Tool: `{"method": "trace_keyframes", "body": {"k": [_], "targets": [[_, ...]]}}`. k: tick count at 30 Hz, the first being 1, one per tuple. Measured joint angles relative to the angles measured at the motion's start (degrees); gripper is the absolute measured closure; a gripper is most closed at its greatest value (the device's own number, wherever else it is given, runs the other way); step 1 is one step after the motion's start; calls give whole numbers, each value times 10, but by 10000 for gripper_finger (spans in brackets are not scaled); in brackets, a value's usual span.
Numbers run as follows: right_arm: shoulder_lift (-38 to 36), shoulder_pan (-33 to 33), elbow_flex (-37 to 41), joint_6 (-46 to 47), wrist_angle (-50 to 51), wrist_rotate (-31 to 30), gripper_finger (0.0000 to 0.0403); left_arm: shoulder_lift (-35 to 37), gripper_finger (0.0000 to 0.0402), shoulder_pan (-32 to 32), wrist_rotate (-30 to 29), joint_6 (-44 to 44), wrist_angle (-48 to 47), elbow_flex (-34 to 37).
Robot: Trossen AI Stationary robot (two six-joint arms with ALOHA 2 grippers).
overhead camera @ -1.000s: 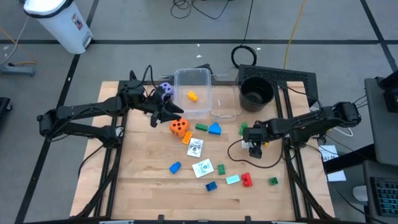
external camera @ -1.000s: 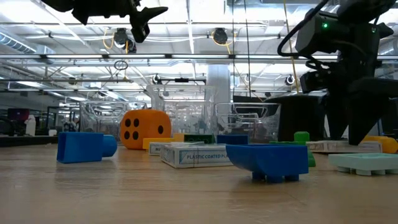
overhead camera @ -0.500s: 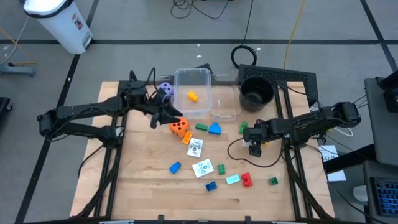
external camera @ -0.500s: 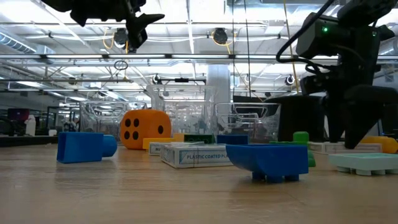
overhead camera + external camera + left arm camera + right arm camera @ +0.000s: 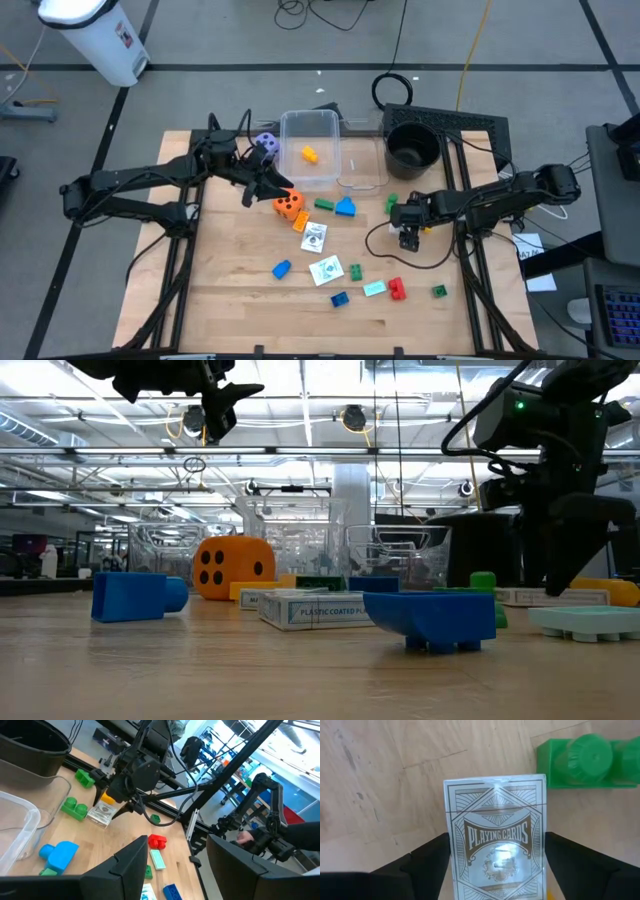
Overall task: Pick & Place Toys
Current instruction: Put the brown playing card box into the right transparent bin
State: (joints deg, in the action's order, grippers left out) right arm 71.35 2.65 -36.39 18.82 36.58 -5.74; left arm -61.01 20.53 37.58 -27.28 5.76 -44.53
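Currently, the right tool (image 5: 408, 236) stands low over a white playing-card box (image 5: 496, 837) near the worktop's (image 5: 230, 300) right edge, fingers (image 5: 420, 865) apart, one along each long side. A green block (image 5: 587, 761) lies just beyond its far short end. The left tool (image 5: 268, 187), fingers apart and empty, hovers beside the orange die (image 5: 289, 205).

White playing-card pack (image 5: 496, 840) lies flat (face up) just beside a green block (image 5: 587, 761).

Wooden table (image 5: 230, 290) bears blocks (image 5: 281, 269), cards (image 5: 327, 270), tub (image 5: 310, 148).
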Motion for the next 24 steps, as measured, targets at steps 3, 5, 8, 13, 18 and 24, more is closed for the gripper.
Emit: {"method": "trace_keyframes", "body": {"k": [3, 5, 8, 13, 18, 24], "targets": [[-1, -11, 10, 13, -18, 16, 92, 0, 192, 0, 0, 1, 0, 0], [-1, -18, 14, 25, -23, 20, 89, 0, 192, 0, 0, 1, 0, 0], [-1, -29, 16, 26, -27, 29, 88, 0, 192, 0, 1, 1, 0, 0], [0, -42, 17, 26, -27, 40, 87, 0, 192, 0, 0, 2, 0, 0], [0, -55, 18, 46, -25, 54, 75, 0, 192, 0, 0, 2, 0, 0], [2, -71, 20, 41, -22, 66, 66, 0, 192, 0, 0, 2, 0, 0]]}}
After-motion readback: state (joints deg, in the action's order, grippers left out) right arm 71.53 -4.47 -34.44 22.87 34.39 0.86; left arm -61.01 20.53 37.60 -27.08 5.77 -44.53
